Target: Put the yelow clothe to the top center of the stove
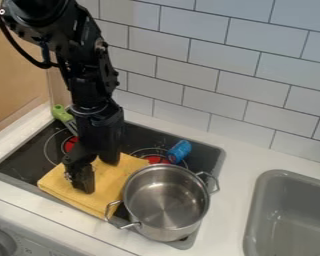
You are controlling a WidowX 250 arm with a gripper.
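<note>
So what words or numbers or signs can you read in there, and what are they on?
None that I can read, sorry!
Front panel, beside the knob: small marks, too blurred to read.
Blue can: too small and blurred to tell any words.
Yellow cloth: no words that I can see.
Pot: no words that I can see.

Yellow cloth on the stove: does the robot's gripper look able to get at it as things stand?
Probably yes: the open gripper is down at the yellow cloth, whose top is bare there; the steel pot crowds only its right side in the view.
</note>
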